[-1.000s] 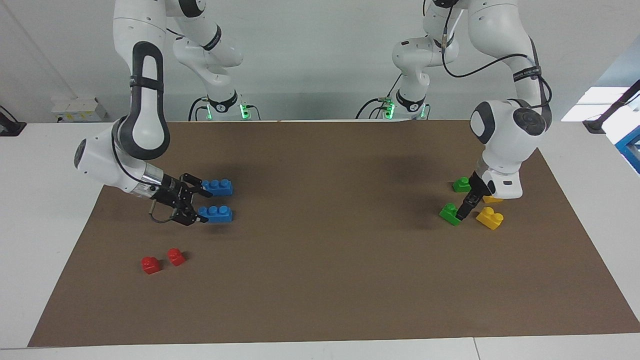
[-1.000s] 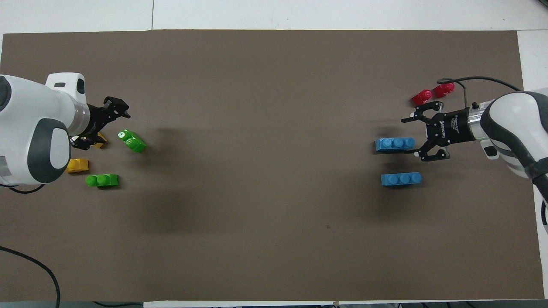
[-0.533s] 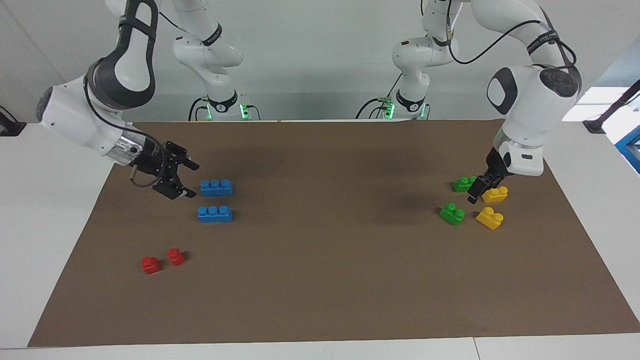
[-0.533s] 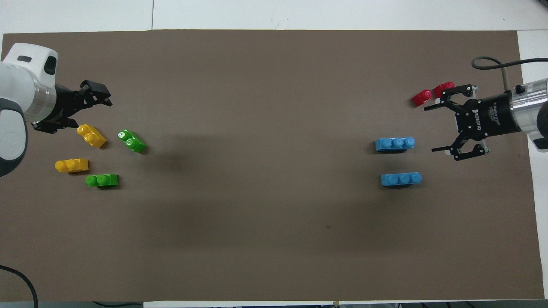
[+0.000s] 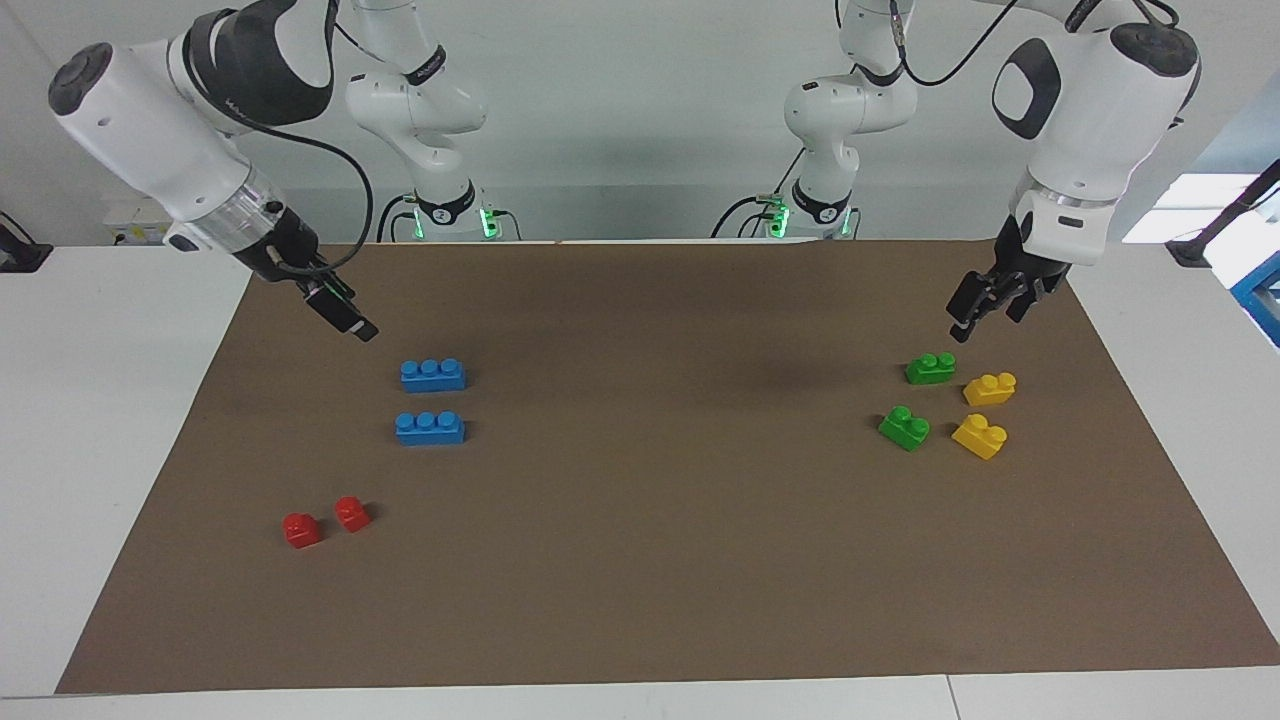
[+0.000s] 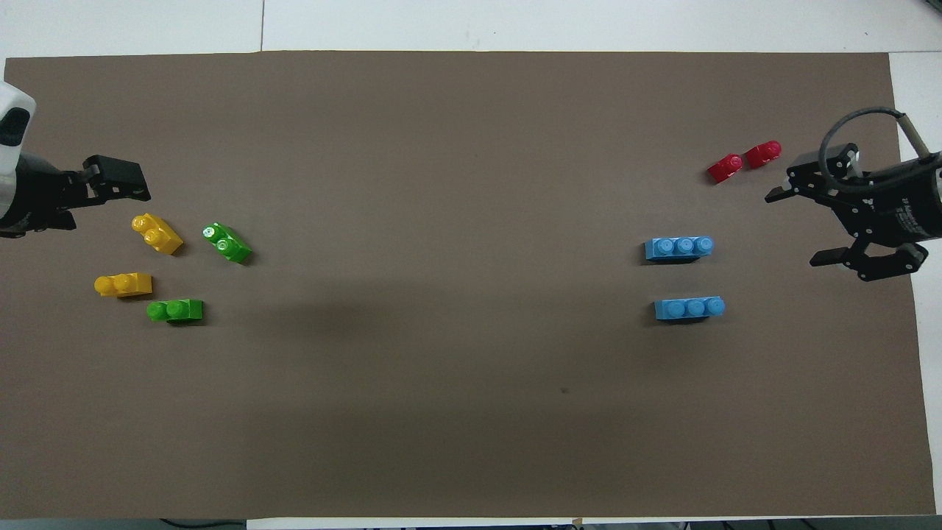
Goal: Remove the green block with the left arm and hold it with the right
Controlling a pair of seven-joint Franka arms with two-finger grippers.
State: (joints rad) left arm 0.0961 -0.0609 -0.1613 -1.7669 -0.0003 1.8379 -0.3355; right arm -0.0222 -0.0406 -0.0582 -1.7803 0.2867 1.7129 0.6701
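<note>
Two green blocks lie on the brown mat at the left arm's end. One (image 5: 930, 368) (image 6: 175, 311) is nearer to the robots. The other (image 5: 904, 428) (image 6: 228, 243) lies turned at an angle, farther from them. My left gripper (image 5: 968, 318) (image 6: 138, 185) is open, empty and raised over the mat's edge, apart from both green blocks. My right gripper (image 5: 350, 315) (image 6: 801, 227), with its wire loop, is open, empty and raised over the mat's edge at the right arm's end.
Two yellow bricks (image 5: 989, 388) (image 5: 979, 436) lie beside the green blocks. Two blue three-stud bricks (image 5: 432, 374) (image 5: 430, 427) lie side by side at the right arm's end. Two small red blocks (image 5: 301, 529) (image 5: 351, 513) lie farther from the robots than the blue bricks.
Both arms rose and drew back toward the table's ends. My left gripper left the angled green block on the mat. My right gripper moved away from the blue bricks.
</note>
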